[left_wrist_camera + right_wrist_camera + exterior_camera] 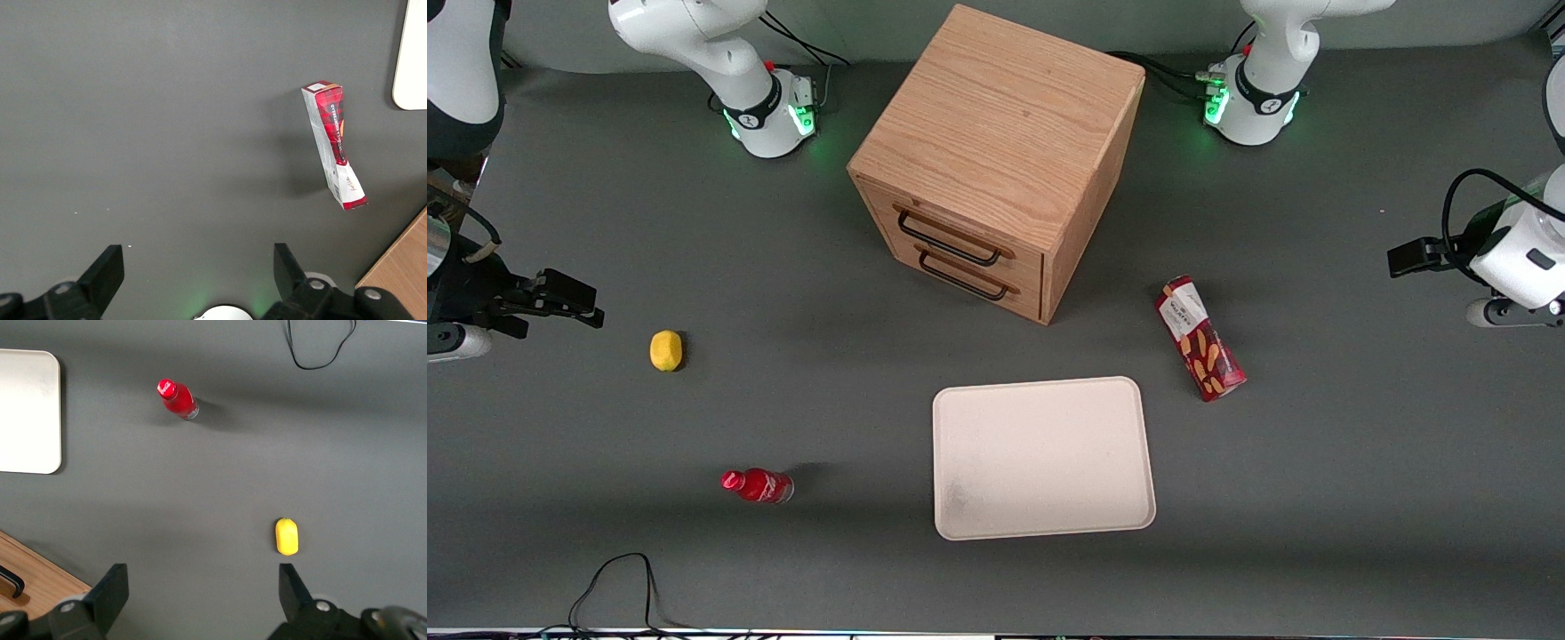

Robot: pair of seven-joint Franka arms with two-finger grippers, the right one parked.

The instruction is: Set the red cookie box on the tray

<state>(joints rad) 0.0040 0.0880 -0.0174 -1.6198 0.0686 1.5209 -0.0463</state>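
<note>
The red cookie box (1200, 338) lies flat on the grey table between the oak cabinet and the working arm's end, its white-label end toward the cabinet. It also shows in the left wrist view (331, 143). The cream-white tray (1040, 458) lies beside it, nearer the front camera, with nothing on it; a corner of it shows in the left wrist view (412, 60). My left gripper (1398, 260) hangs above the table at the working arm's end, well apart from the box. In the left wrist view the gripper (198, 267) is open and holds nothing.
An oak drawer cabinet (996, 151) with two black handles stands farther from the front camera than the tray. A yellow lemon (665, 350) and a small red bottle (758, 485) lie toward the parked arm's end. A black cable (614, 587) loops at the front edge.
</note>
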